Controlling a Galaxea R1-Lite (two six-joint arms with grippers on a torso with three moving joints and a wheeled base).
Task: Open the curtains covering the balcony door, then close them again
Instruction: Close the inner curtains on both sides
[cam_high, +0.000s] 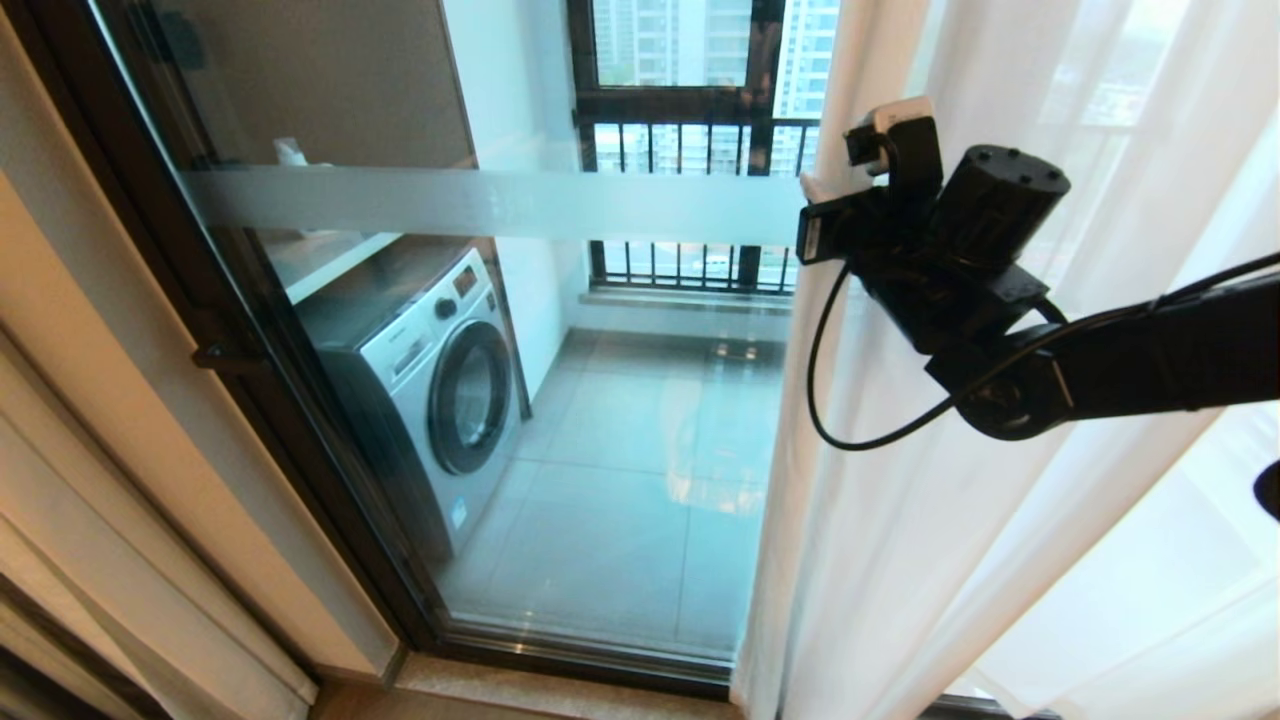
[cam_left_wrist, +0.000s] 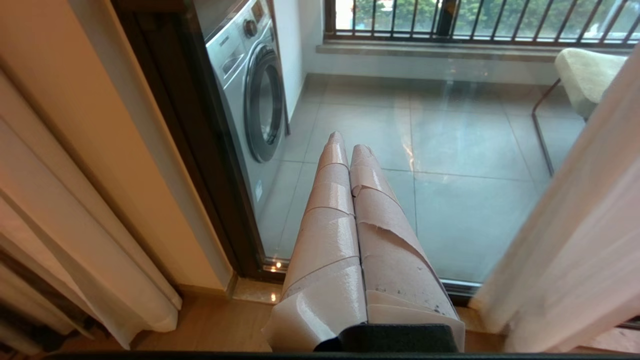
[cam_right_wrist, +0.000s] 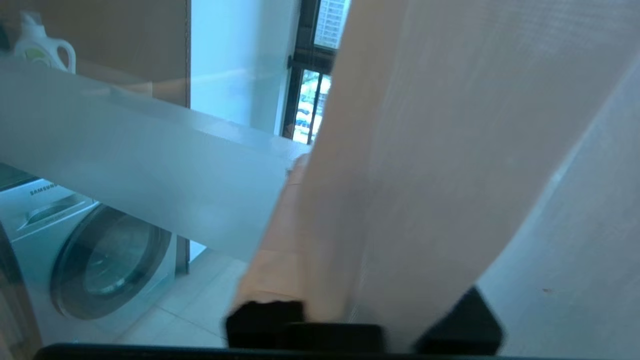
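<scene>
The balcony door (cam_high: 500, 205) is glass with a frosted band in a dark frame, and its left part stands uncovered. The sheer white curtains (cam_high: 1000, 560) hang over its right part, their edge running down the middle of the head view. My right gripper (cam_high: 828, 185) is raised at that edge, level with the frosted band. In the right wrist view its jaws stand parted, with a curtain (cam_right_wrist: 450, 150) fold lying between them. One taped finger (cam_right_wrist: 280, 225) shows; the fabric hides the other. My left gripper (cam_left_wrist: 346, 146) is shut and empty, low down, pointing about level toward the glass.
A washing machine (cam_high: 430, 380) stands behind the glass on the left, with a black-barred railing (cam_high: 700, 140) at the back of the balcony. A chair (cam_left_wrist: 585, 75) sits out there on the right. A heavy beige drape (cam_high: 100, 560) hangs left of the door frame (cam_high: 250, 380).
</scene>
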